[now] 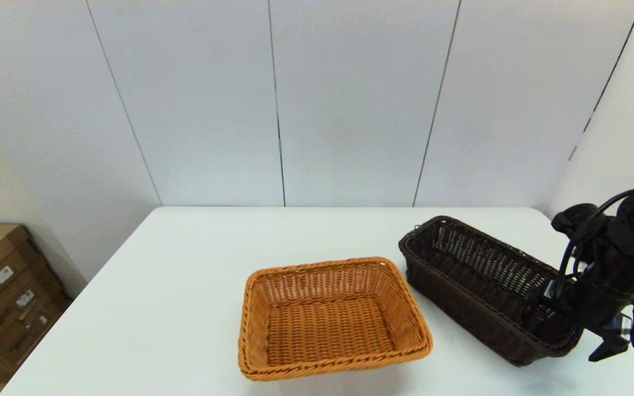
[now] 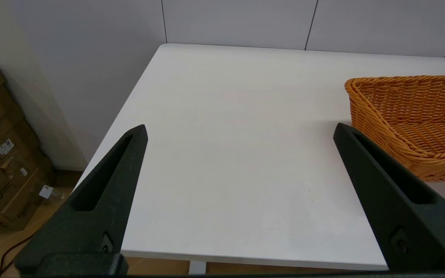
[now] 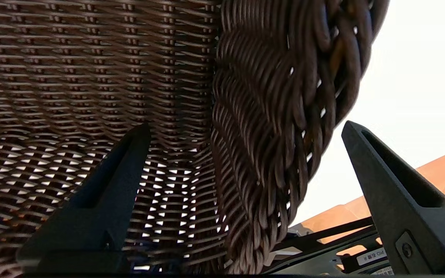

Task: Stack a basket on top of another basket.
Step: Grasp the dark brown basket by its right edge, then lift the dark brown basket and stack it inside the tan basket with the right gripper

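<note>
The orange basket (image 1: 317,267) sits on the white table (image 1: 185,275) near the middle front, and nothing is in it. The dark brown basket (image 1: 460,300) lies to its right, set at an angle, also with nothing in it. My right gripper (image 1: 556,308) is at this basket's near right end. In the right wrist view the gripper (image 3: 245,125) is open and straddles the braided end wall (image 3: 276,96), with one finger inside the basket and one outside. My left gripper (image 2: 240,126) is open over bare table left of the orange basket (image 2: 400,112) and is out of the head view.
Cardboard boxes (image 1: 3,286) stand on the floor left of the table. A panelled wall runs behind the table's far edge. The dark basket's near end lies close to the table's right edge.
</note>
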Robot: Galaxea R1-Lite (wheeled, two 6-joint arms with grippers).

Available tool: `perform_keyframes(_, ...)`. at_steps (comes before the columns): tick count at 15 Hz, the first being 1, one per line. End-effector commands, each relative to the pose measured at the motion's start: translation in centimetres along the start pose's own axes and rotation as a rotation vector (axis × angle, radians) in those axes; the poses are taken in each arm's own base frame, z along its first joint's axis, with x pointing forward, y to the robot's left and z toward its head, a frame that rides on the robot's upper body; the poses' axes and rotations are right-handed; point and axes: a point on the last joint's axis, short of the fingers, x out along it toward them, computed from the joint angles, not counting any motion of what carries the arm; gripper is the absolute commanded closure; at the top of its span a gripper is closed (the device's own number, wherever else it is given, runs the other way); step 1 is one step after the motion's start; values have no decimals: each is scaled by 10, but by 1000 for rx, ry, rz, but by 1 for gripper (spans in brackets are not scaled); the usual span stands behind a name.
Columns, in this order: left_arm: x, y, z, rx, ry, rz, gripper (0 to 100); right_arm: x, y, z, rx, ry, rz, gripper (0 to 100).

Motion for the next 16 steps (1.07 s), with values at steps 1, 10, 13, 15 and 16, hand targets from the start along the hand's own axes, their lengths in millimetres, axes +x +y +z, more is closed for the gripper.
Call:
perform_keyframes(1,0,0,0,-1,-2,0,0,1,-2,3,19,2,-3,100)
perform_keyframes(10,0,0,0,-3,-2,0,0,8,-3,6,29,20,-16,100)
perform_keyframes(13,0,0,0,-3,-2,0,0,3,-6,12,51,22,26,100)
perform_keyframes(15,0,0,0,-3,-2,0,0,-1,-7,15,63,24,54,100)
perform_keyframes(16,0,0,0,-3,-3,0,0,-5,-8,16,68,18,67,100)
